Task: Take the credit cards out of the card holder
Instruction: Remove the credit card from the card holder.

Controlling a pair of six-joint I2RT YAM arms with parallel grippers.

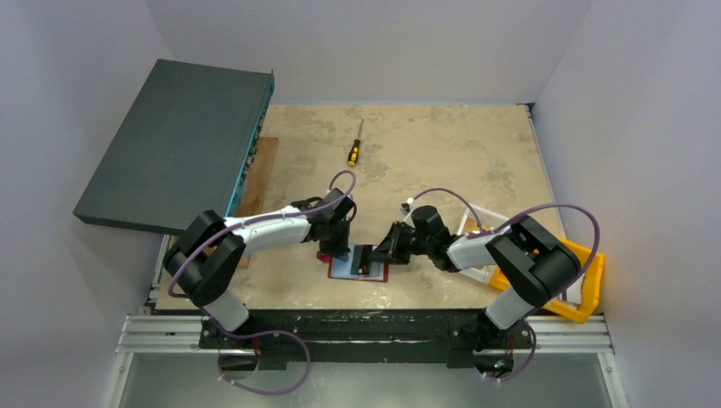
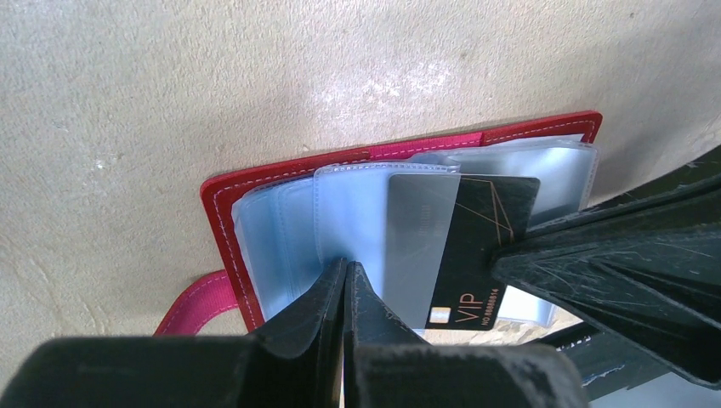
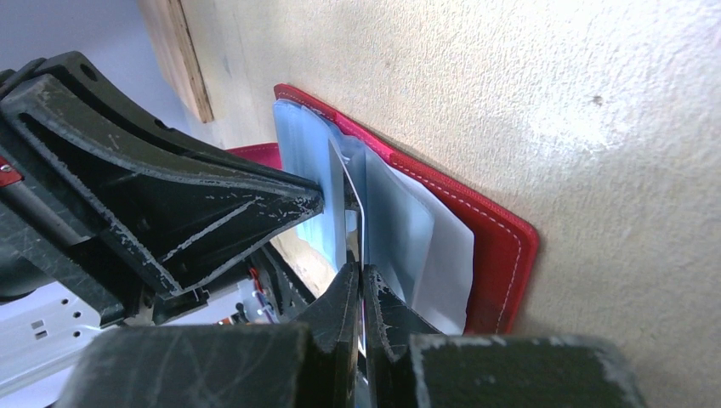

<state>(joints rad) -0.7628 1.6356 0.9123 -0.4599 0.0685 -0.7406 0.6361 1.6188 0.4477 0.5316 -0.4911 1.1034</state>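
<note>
The dark red card holder lies open on the table, its clear sleeves fanned up, a pink tab at its side. My left gripper is shut, its tips pinching a clear sleeve. My right gripper is shut on the edge of a black card with gold lines and "VIP", which sticks partway out of a sleeve. Its left part looks grey behind the plastic; I cannot tell whether that is a second card. The two grippers nearly touch.
A yellow-handled screwdriver lies mid-table at the back. A dark grey flat box and a wooden board sit at the left. An orange bin stands at the right. The holder is close to the table's front edge.
</note>
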